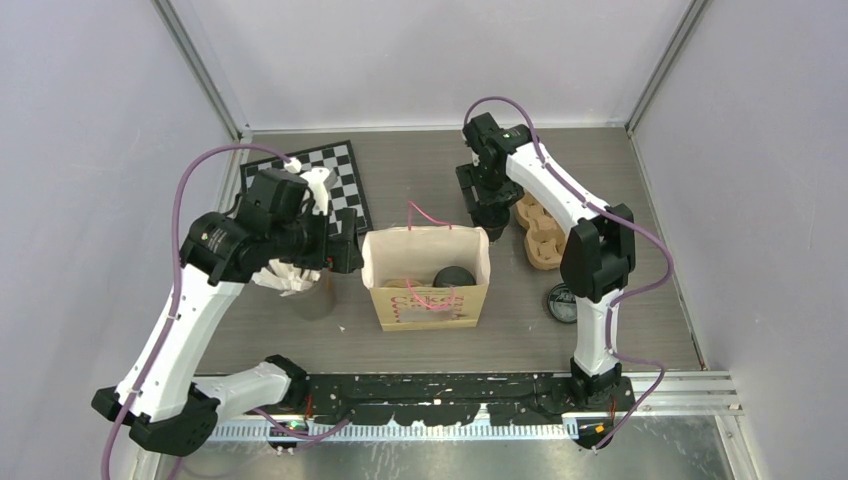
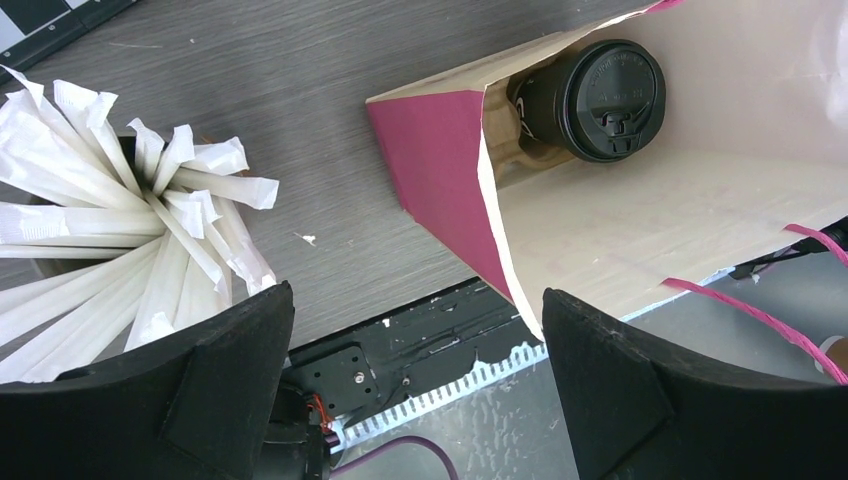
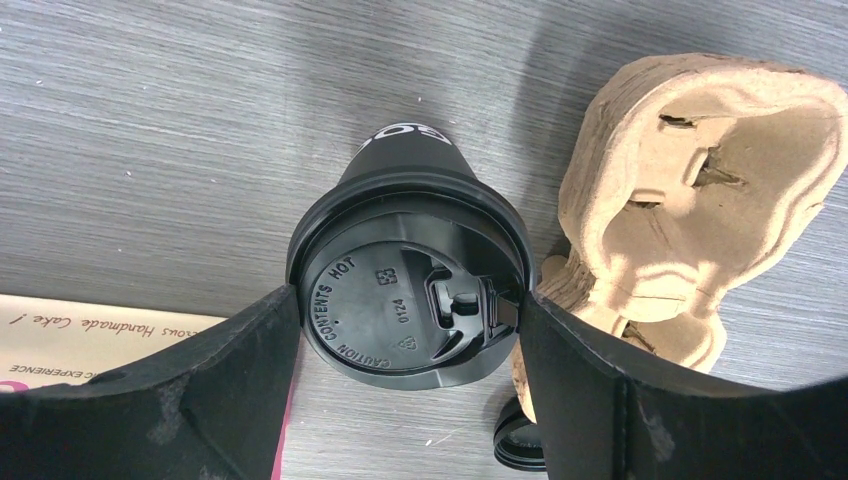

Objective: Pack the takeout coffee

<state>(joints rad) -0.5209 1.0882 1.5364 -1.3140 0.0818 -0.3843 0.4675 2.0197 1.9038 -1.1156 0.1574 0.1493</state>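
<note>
One takeout coffee cup [image 2: 595, 100] with a black lid stands inside the open paper bag [image 1: 428, 300], resting in a brown holder. My left gripper [image 2: 420, 370] hangs open and empty just left of the bag, above the table's near edge. Behind the bag a second black-lidded coffee cup [image 3: 405, 300] sits between the fingers of my right gripper [image 3: 408, 305]. Both fingers touch the rim of its lid. From above, the right gripper [image 1: 490, 205] hides part of this cup.
A brown cardboard cup carrier [image 1: 540, 230] lies right of the right gripper, close to its right finger [image 3: 620, 400]. A loose black lid [image 1: 562, 300] lies on the table near the right arm. A grey cup of white sticks [image 2: 120, 230] stands left of the bag. A checkerboard [image 1: 335, 180] lies at back left.
</note>
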